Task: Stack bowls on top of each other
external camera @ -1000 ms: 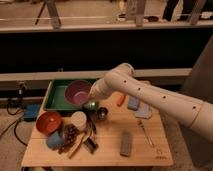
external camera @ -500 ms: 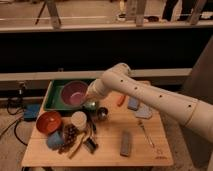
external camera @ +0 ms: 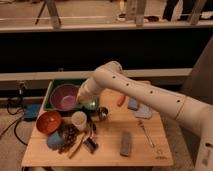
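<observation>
A purple bowl [external camera: 64, 96] with a lighter violet inside is held by my gripper above the green tray [external camera: 50, 95] at the table's back left. An orange-red bowl [external camera: 48, 122] stands on the wooden table in front of the tray, apart from the purple one. My white arm reaches in from the right. My gripper [external camera: 82, 101] is at the right rim of the purple bowl, over the tray's right part.
A small white cup [external camera: 78, 119], a blue cup [external camera: 55, 139], a metal cup [external camera: 101, 113], dark utensils [external camera: 80, 141], a grey block [external camera: 125, 143], a fork [external camera: 146, 133], a blue cloth [external camera: 137, 108] and an orange item [external camera: 120, 99] lie on the table [external camera: 107, 152].
My arm has swung left, bringing the purple bowl along by its right rim. The orange-red bowl has not moved.
</observation>
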You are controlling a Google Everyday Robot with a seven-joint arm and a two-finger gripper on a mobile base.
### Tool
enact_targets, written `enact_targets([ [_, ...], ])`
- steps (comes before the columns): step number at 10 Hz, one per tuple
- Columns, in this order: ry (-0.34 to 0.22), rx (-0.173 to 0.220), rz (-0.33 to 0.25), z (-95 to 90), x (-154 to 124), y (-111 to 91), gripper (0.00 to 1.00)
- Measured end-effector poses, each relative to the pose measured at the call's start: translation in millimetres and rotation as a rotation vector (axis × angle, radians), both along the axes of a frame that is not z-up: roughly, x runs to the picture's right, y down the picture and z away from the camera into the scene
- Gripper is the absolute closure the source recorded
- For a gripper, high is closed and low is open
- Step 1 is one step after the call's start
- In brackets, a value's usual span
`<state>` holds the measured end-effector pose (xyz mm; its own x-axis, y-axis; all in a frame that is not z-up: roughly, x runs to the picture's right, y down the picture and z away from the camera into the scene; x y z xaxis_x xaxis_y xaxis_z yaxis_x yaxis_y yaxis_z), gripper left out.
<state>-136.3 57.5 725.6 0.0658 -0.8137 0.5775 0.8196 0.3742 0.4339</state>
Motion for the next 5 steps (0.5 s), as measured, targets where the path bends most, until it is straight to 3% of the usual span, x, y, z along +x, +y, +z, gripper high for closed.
enact_targets([
  [5,-0.054,-0.043,-0.104,5.1,-34.3,27.8,1.00],
])
